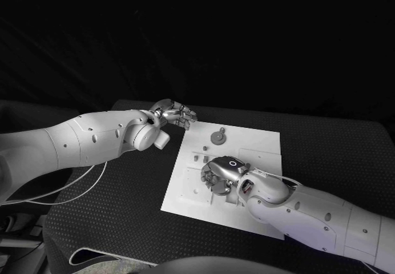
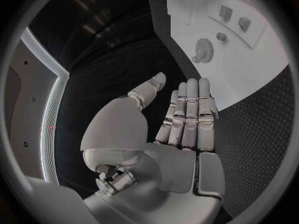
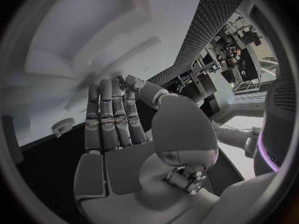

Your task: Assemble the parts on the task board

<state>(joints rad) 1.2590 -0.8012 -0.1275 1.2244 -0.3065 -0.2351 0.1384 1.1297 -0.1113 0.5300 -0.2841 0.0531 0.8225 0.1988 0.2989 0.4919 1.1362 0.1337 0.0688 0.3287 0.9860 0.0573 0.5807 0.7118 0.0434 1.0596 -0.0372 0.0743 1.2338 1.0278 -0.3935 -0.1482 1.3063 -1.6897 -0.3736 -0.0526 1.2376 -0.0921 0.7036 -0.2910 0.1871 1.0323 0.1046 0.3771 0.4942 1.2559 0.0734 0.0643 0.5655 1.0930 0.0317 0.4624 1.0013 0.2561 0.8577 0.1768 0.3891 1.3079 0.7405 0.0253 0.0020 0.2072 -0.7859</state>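
The white task board (image 1: 255, 142) lies in the middle of the black table. A round gear part (image 1: 218, 137) sits near its far edge, with small parts (image 1: 205, 150) just nearer to me. My left hand (image 1: 173, 115) hovers at the board's far left corner; in the left wrist view this hand (image 2: 187, 119) has straight fingers, the thumb held apart, and nothing in it. My right hand (image 1: 224, 174) is over the board's middle, palm down, fingers pointing at the board. In the right wrist view the right hand (image 3: 118, 124) has its thumb tip against a fingertip; whether anything is between them is unclear.
The left wrist view shows the board (image 2: 261, 64) with the gear (image 2: 202, 50) and small blocks (image 2: 225, 12) ahead of the fingers. The gear (image 3: 61, 127) also shows beyond the right hand's fingers. Black table surface (image 1: 123, 188) surrounds the board.
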